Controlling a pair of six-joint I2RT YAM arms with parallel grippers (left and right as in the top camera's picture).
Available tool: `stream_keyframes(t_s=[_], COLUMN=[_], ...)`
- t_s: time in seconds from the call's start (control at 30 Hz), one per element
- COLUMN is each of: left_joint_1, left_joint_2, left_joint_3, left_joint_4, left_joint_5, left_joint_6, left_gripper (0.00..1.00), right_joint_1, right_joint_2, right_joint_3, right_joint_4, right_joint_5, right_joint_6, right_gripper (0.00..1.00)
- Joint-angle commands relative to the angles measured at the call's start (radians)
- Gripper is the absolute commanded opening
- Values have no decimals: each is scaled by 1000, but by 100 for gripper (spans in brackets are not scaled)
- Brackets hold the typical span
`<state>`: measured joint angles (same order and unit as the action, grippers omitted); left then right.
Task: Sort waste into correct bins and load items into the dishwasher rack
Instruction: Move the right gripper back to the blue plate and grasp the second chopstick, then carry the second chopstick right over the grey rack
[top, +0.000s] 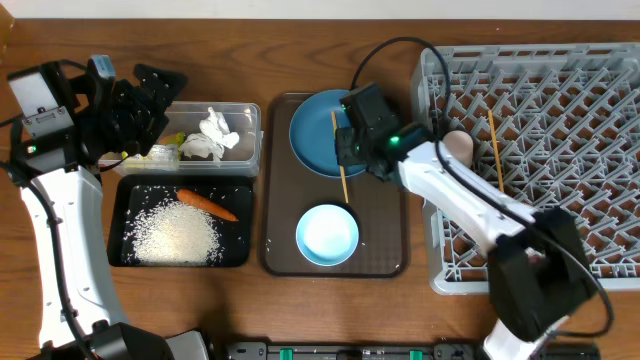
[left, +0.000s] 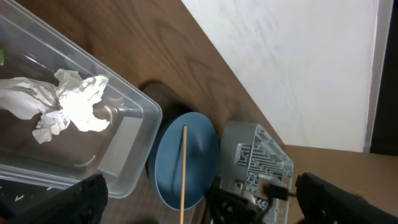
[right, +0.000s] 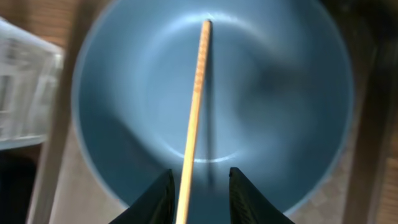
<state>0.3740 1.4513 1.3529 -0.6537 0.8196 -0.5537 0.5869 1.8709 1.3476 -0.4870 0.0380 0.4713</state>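
- Right wrist view: a slim wooden chopstick (right: 198, 93) lies across the large round dark blue plate (right: 273, 124), running from near the plate's centre out over its rim.
- The right gripper (right: 200, 186) sits astride the stick's lower stretch. Its jaws are partly drawn in and not yet clenched: the stick is close against one finger, with a gap showing on the other side.
- The left gripper (top: 155, 100) hangs to the plate's left, above the clear rectangular plastic container (top: 245, 150). Its jaws are spread wide and hold nothing.
- The second wooden chopstick (top: 494, 150) is already in the grey lattice dishwasher rack (top: 560, 100), right of the plate.
- Handling, as a judgement: the stick looks light, stiff and smooth. It is likely to roll on the glossy plate or pivot in a pinch.
- Hold point: nearer mid-length than the tip would limit swinging. The fingers would need to reach low beside the stick without pressing on the plate.
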Motion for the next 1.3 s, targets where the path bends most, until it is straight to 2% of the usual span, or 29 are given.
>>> stream_keyframes(t_s=[0.0,0.43,0.6,0.7,0.8,1.07,1.27], left_joint_1=[3,3,3,3,3,3,3], left_joint_2=[0,0,0,0,0,0,0], left_joint_3=[-3,-3,-3,-3,-3,-3,-3], left_joint_4=[-1,-1,-1,-1,-1,-1,-1], left_joint_5=[-2,-2,-2,-2,-2,-2,-2], left_joint_6=[-5,-5,-5,-5,-5,-5,-5], left_gripper=[98,98,98,98,98,98,98], right_joint_1=[28,64,64,64,64,60,46], right_joint_2=[53,134,134,134,134,118,-9], right_joint_3=[18,18,18,18,18,29,37], right_joint_4=[21,64,58,55,49,56,36], right_joint_5=[26,45,44,44,44,44,41], right_joint_6=[53,55,55,55,55,41,-26], right_gripper=[29,27,12,10,2,1,1])
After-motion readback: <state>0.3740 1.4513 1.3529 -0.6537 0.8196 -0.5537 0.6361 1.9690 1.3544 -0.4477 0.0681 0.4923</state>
